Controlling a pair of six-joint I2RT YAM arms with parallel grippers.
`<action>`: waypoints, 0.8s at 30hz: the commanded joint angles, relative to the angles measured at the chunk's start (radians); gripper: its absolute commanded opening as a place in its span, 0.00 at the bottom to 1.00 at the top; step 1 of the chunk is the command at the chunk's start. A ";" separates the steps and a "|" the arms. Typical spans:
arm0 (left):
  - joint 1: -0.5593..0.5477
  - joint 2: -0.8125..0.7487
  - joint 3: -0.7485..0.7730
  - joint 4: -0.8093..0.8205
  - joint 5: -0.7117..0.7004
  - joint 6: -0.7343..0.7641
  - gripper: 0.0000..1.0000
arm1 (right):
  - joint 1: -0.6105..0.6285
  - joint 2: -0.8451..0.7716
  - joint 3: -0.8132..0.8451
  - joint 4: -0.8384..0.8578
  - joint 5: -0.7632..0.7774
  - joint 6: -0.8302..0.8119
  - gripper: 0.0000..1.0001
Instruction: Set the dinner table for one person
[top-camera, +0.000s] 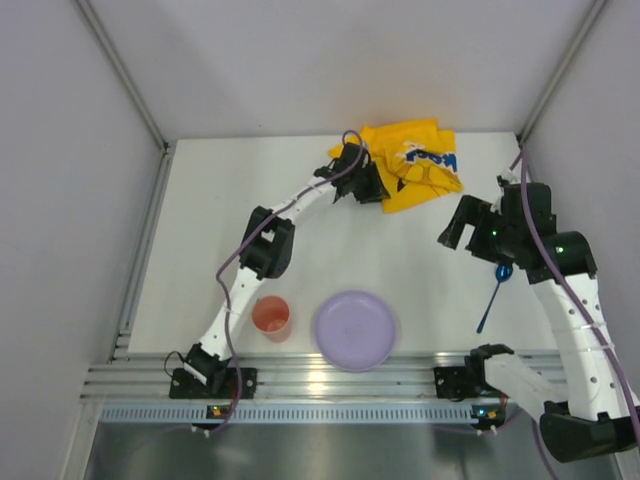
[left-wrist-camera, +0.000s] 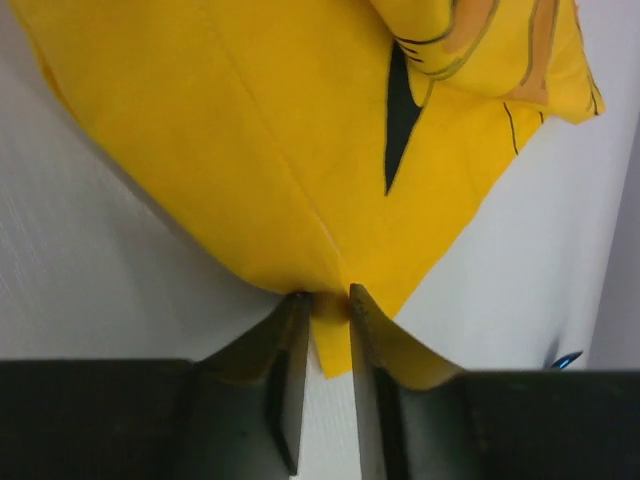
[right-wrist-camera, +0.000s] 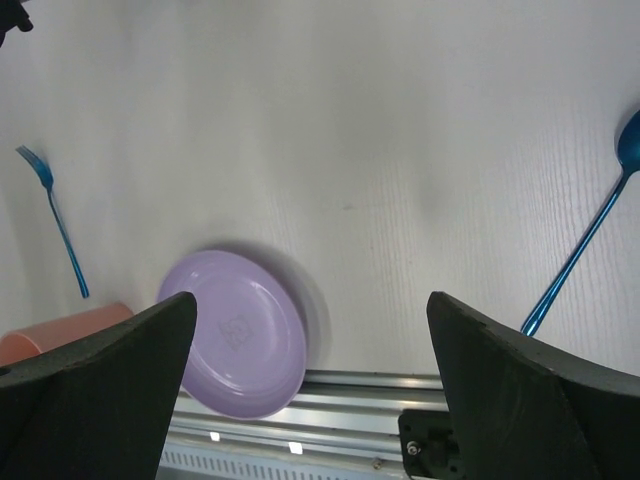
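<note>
The setting is barely begun, by my reading. On the white tabletop (top-camera: 230, 220), which is the dinner table, a blue fork (right-wrist-camera: 62, 228) shows only in the right wrist view, lying alone past the cup. An orange cup (top-camera: 271, 314) stands at 7 o'clock by the near rail, and a lilac plate (top-camera: 355, 330) sits just beside it at 6 o'clock. Neither is on any mat.

At 1 o'clock, against the far edge, the yellow Pikachu-print cloth mat (left-wrist-camera: 250, 130) lies rumpled and folded over itself. The left tool (left-wrist-camera: 325, 300) is reached out to it, jaws drawn narrow and nipping the cloth's near corner between the fingertips.

The right tool (right-wrist-camera: 310, 300) hangs released at 3 o'clock, jaws wide and gripping nothing. A blue spoon (right-wrist-camera: 580, 241) lies on the bare tabletop at 4 o'clock, just below it.

What is left looks like nearly everything. The mat has to be brought near and spread flat. The plate then goes on it, with the fork, spoon and cup placed around it.
</note>
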 joint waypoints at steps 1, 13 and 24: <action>-0.001 0.036 0.021 0.017 0.053 -0.036 0.26 | -0.019 0.018 0.006 0.035 0.009 -0.028 1.00; 0.144 -0.206 -0.216 -0.047 0.101 0.096 0.00 | -0.026 0.187 0.021 0.203 -0.094 -0.025 1.00; 0.252 -0.577 -0.632 -0.251 0.053 0.334 0.00 | -0.034 0.596 0.076 0.471 -0.200 0.054 1.00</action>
